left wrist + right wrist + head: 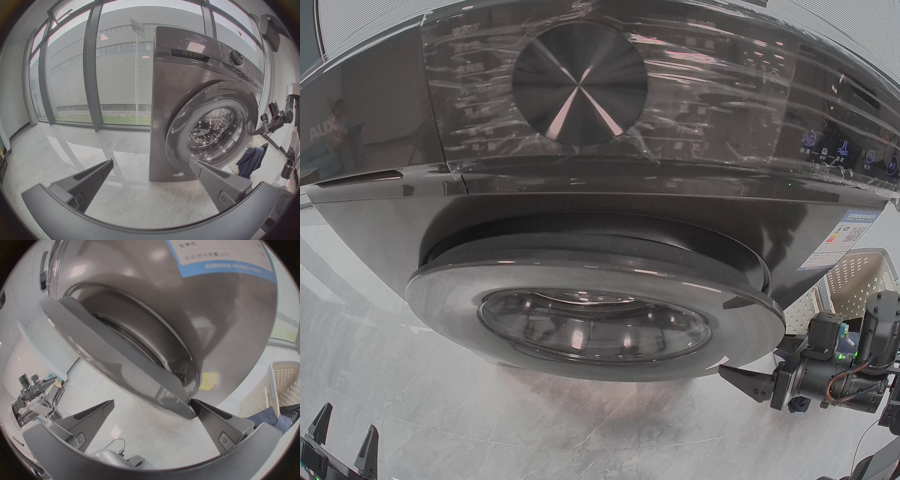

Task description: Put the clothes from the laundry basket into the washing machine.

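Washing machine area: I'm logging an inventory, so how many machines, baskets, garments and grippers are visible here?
Washing machine: 1
Laundry basket: 1
Blue garment: 1
Grippers: 2 (left gripper, right gripper)
Total: 5

Head close, downward; all share washer door (pixel 594 325)
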You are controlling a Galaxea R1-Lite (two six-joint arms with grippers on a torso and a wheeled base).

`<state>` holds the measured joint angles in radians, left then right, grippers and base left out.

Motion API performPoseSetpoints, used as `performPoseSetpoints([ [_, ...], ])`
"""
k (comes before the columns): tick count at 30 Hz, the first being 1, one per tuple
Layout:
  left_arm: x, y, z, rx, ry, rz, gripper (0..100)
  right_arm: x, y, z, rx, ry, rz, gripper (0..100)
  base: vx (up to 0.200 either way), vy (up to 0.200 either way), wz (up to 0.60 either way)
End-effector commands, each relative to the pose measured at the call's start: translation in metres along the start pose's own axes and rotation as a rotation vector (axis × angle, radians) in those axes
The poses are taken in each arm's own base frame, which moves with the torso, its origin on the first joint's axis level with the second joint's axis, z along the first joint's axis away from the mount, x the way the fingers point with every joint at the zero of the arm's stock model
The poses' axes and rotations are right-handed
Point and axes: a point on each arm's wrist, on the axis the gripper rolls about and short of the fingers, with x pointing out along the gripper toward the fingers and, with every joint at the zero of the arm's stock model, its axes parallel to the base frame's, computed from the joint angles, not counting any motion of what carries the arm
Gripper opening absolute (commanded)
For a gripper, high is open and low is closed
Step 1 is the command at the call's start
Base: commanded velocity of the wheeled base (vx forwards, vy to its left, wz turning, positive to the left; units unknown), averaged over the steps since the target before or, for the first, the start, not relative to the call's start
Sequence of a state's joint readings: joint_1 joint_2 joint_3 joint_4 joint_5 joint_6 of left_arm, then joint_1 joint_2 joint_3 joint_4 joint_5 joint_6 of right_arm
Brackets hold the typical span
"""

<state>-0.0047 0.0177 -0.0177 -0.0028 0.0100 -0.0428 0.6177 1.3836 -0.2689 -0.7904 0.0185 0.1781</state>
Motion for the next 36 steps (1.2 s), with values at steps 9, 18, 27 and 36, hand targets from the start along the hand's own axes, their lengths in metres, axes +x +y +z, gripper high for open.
performPoseSetpoints([
  [9,0.000,0.000,-0.005,0.000,0.001,0.001,100,-0.017,-0.003,-0.007,0.000,-0.013,-0.006,100,-0.111,0.000,0.00],
  [18,0.000,0.000,-0.005,0.000,0.001,0.001,100,0.020,-0.005,0.012,0.012,-0.009,-0.027,100,0.000,0.000,0.00],
  [27,0.000,0.000,-0.005,-0.002,0.001,0.001,100,0.008,0.006,-0.001,-0.007,0.016,0.029,100,-0.200,0.000,0.00],
  [36,0.000,0.000,-0.005,-0.002,0.001,0.001,100,0.001,0.000,-0.002,0.004,0.001,0.002,100,0.000,0.000,0.00],
])
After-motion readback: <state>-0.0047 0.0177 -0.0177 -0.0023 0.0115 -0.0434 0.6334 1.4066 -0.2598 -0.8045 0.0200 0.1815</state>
